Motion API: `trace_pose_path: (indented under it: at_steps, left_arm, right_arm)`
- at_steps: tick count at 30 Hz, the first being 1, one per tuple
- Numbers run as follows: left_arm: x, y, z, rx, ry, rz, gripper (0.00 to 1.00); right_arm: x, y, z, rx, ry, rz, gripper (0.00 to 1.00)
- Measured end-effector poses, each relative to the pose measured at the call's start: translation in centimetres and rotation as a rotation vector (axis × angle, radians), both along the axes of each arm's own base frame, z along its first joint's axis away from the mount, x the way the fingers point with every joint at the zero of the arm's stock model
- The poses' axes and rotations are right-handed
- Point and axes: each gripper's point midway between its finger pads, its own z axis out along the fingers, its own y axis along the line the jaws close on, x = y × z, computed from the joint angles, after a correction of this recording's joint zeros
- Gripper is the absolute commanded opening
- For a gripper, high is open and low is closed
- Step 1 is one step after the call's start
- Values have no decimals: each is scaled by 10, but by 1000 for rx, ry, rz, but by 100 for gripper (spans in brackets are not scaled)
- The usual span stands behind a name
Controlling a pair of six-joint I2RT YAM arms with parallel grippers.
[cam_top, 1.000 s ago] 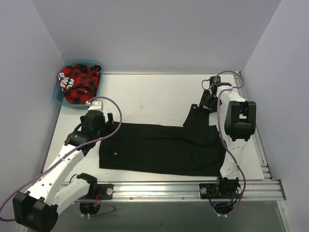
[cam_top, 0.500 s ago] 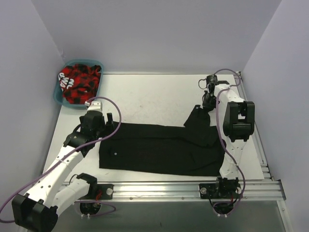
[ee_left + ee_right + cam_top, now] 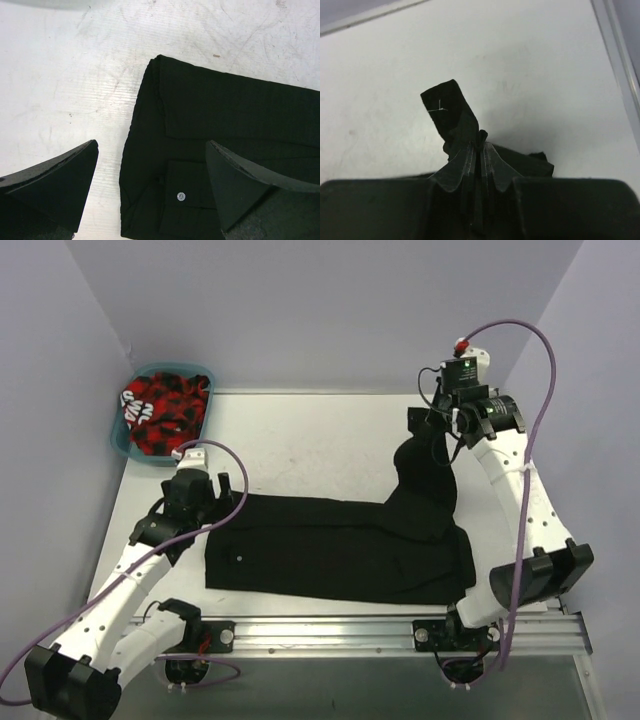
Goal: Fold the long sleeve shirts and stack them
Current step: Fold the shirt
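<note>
A plain black long sleeve shirt (image 3: 320, 550) lies spread across the near half of the table. My right gripper (image 3: 428, 432) is shut on the shirt's right end and holds it raised, so the cloth hangs down from it to the table. In the right wrist view the gripper (image 3: 480, 139) pinches a black fold (image 3: 451, 106). My left gripper (image 3: 224, 490) is open just above the shirt's left edge. In the left wrist view (image 3: 151, 150) its jaws straddle that edge (image 3: 225, 120), with a small pale button (image 3: 180, 196) between them.
A teal plastic basket (image 3: 122, 445) at the back left corner holds a red and black patterned garment (image 3: 160, 410). A metal rail (image 3: 380, 625) runs along the table's near edge. Purple walls close in the left, back and right sides.
My right arm has swung up and lifted the shirt's right end off the table. My left gripper has stayed open over the left edge.
</note>
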Motion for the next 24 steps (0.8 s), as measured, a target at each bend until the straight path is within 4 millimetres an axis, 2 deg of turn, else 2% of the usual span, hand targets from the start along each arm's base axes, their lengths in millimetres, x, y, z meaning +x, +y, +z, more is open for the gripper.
trace_pose_path:
  at_steps: [3, 9, 13, 18, 24]
  left_arm:
    - [0, 2, 2, -3, -7, 7, 97]
    - [1, 8, 3, -8, -10, 31, 97]
    - [1, 11, 2, -11, -9, 44, 97]
    - [2, 12, 2, -13, -8, 48, 97]
    - [0, 12, -3, -9, 2, 48, 97]
  right_arm:
    - [-36, 34, -4, 13, 14, 72, 0]
    - [-105, 122, -46, 16, 97, 256, 0]
    - [-144, 172, -63, 28, 113, 376, 0]
    - [-182, 219, -75, 60, 99, 505, 0]
    - [-235, 265, -82, 83, 113, 716, 0]
